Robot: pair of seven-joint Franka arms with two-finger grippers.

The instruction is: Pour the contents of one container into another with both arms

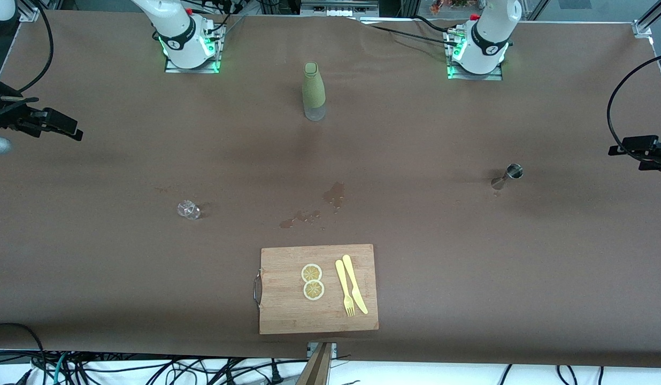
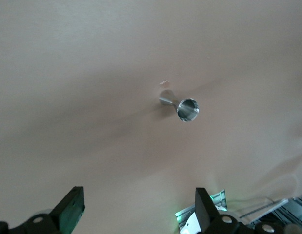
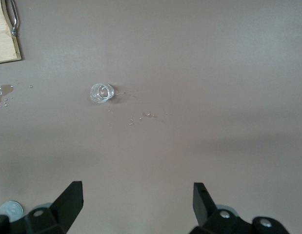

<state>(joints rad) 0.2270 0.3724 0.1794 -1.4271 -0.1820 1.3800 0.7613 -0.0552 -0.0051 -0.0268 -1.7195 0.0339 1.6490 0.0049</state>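
An olive-green bottle with a clear base stands upright between the two arm bases. A small clear glass sits toward the right arm's end of the table. A steel jigger stands toward the left arm's end. My right gripper hangs high over its end of the table, open and holding nothing. High over the other end, my left gripper is open and holds nothing. Neither gripper touches anything.
A wooden cutting board with a metal handle lies near the front edge, carrying two lemon slices, a yellow knife and a yellow fork. Small wet puddles mark the brown table between board and bottle.
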